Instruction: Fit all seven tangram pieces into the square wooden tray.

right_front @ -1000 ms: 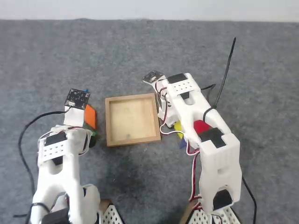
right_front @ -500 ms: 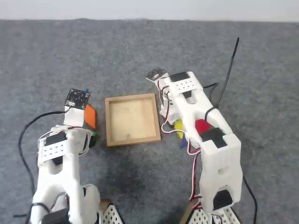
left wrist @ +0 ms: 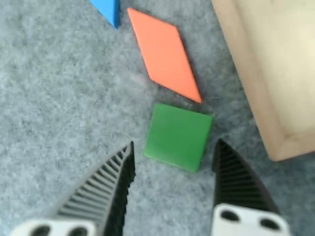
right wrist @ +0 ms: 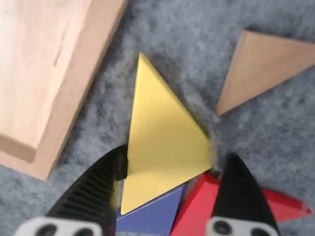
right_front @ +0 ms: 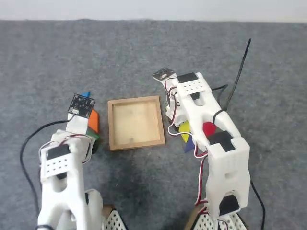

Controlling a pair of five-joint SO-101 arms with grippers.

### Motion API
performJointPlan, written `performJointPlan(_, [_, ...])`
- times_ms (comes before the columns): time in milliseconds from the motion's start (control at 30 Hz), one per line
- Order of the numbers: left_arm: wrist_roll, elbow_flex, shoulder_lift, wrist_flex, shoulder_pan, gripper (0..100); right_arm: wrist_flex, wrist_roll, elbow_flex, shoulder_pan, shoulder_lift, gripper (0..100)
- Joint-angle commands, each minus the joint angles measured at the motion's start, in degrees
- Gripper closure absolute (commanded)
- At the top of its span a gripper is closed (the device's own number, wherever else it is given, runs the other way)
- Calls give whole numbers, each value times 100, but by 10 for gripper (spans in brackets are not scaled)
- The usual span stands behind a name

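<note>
The square wooden tray lies with nothing in it between the two arms. My left gripper is open and hangs low over a green square, its fingertips on either side of the near edge. Beyond that lie an orange parallelogram and a blue triangle. My right gripper is open, straddling a yellow triangle beside the tray wall. A red piece and a dark blue piece lie partly under it. A plain wooden triangle rests farther off.
Grey carpet covers the table. In the high view the orange parallelogram and green square sit left of the tray, the yellow triangle and red piece right of it. A black cable trails behind the right arm.
The right arm's wrist has shifted right and slightly away, uncovering more of the yellow triangle. The left arm has pulled back a little, and more of the blue triangle now shows.
</note>
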Motion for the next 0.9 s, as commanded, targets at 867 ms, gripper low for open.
performJointPlan(867, [-105,31,-404,26,-18,750,207,-264,-536,-13,-804,695])
